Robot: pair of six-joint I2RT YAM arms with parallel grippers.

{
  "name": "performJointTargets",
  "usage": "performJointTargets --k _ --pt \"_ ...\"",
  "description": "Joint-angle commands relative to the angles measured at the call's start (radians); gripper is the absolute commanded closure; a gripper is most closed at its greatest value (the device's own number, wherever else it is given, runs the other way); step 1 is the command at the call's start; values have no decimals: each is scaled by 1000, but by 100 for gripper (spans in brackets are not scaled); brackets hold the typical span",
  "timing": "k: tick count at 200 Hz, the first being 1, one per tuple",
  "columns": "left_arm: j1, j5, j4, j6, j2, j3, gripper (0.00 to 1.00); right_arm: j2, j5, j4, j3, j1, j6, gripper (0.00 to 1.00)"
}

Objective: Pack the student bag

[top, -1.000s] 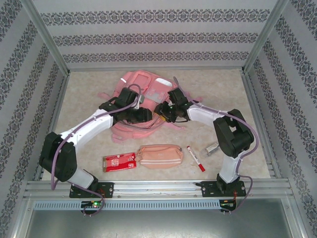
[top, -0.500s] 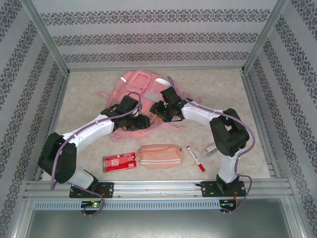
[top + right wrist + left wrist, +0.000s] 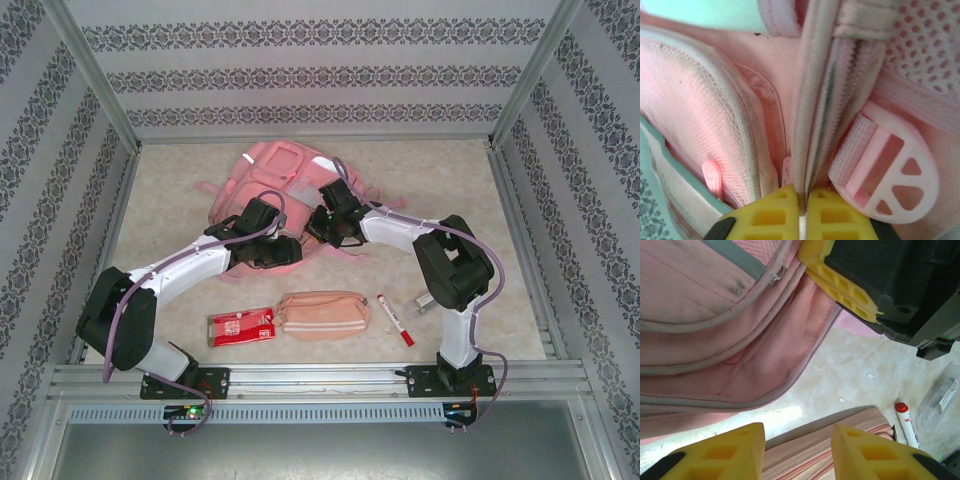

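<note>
Right tool [image 3: 801,194] grips the student bag [image 3: 275,170]; left tool [image 3: 797,431] stands half-open, empty, beside it.

Student bag [image 3: 272,170] behind pouch [image 3: 322,312]; marker [image 3: 396,322] right of pouch.

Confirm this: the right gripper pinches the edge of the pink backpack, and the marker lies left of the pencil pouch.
Not quite. The top view shows the marker lying right of the pencil pouch. The right gripper does pinch the edge of the pink backpack.
</note>
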Motion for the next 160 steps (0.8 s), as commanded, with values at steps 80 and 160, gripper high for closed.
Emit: performJointTargets --k 80,160 --pt "-15 -172 -49 64 13 77 59 -24 -150 177 73 -1 81 100" --pt "-16 -299 -93 8 49 84 59 -48 -162 245 76 3 143 100"
